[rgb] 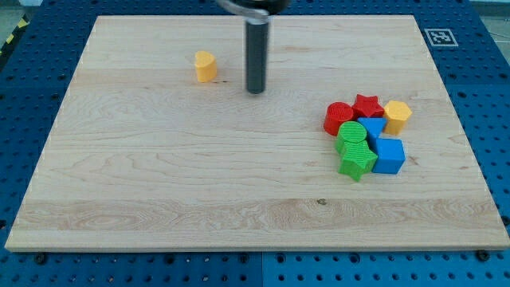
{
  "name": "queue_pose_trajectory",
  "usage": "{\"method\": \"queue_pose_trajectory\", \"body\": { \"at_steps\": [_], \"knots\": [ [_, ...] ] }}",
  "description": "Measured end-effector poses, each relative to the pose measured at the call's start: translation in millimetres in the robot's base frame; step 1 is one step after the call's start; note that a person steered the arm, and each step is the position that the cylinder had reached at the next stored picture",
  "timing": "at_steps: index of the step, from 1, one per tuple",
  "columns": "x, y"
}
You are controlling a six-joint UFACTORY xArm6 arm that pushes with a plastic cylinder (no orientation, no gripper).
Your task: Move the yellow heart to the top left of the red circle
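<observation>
The yellow heart (205,66) sits alone on the wooden board at the view's upper left. My tip (255,91) rests on the board a little to the right of the heart and slightly below it, not touching it. The red circle (338,118) lies at the view's right, at the left edge of a tight cluster of blocks, well to the right of and below both the heart and my tip.
The cluster holds a red star (367,104), a yellow hexagon (397,115), a green circle (351,135), a green star (356,163), a blue block (372,127) and a blue cube (389,155). The wooden board (159,199) lies on a blue perforated table.
</observation>
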State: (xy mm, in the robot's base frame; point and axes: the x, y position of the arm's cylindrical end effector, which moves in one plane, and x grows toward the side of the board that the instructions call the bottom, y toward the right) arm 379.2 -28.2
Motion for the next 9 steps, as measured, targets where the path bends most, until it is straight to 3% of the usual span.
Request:
{"method": "queue_pose_trajectory", "body": {
  "at_steps": [1, 2, 3, 4, 8, 9],
  "knots": [
    [13, -63],
    [0, -111],
    [-60, -100],
    [-68, -48],
    [13, -31],
    [-2, 1]
  ]
}}
